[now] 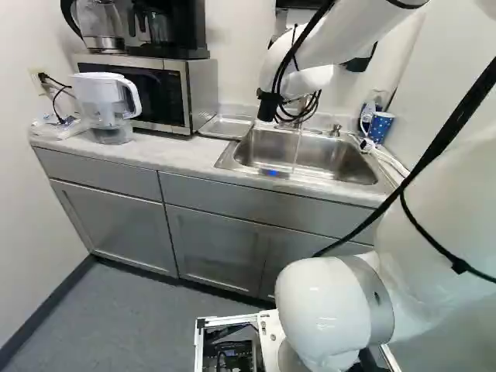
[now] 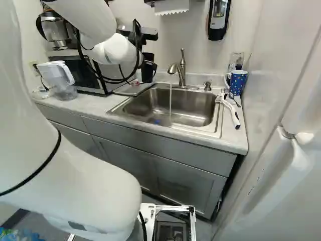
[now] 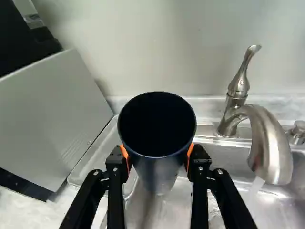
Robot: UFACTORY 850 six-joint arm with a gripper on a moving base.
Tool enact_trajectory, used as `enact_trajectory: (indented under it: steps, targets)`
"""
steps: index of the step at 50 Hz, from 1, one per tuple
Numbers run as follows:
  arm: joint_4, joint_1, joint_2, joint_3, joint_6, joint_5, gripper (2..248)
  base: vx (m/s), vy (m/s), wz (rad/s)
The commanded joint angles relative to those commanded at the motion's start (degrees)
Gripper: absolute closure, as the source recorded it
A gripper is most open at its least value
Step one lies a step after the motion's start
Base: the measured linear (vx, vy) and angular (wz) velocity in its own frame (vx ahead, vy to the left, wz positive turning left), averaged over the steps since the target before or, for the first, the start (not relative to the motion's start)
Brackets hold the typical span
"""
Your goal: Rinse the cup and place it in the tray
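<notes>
cup [image 3: 157,138] is gripped by the claw [image 2: 144,36] near the running faucet [image 3: 267,138].

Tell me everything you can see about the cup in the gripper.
The cup is dark navy, nearly black, smooth and round-rimmed, its wall faintly shiny; its material is unclear. It's held roughly upright, mouth open, pinched from two sides by the orange-padded gripper, beside the faucet, outside its running water. The inside is too dark to read.

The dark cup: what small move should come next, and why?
Probably shift the cup toward the running water: the jaws grip it, but it is beside the faucet, not under that water. Whether it has been rinsed already, I cannot tell.
</notes>
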Motion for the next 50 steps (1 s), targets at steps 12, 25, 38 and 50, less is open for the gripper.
enact_trajectory:
  steps: [12,25,38,50]
  targets:
    - [0.00,0.00,0.00,0.00,-3.62,0.00,126,0.000,0.000,0.000]
    - [0.00,0.23,-0.35,-0.32,-3.62,0.00,126,0.000,0.000,0.000]
    - [0.00,1.92,-3.19,-2.95,-3.62,0.00,126,0.000,0.000,0.000]
    - [0.00,3.59,-6.21,-5.82,-3.62,0.00,126,0.000,0.000,0.000]
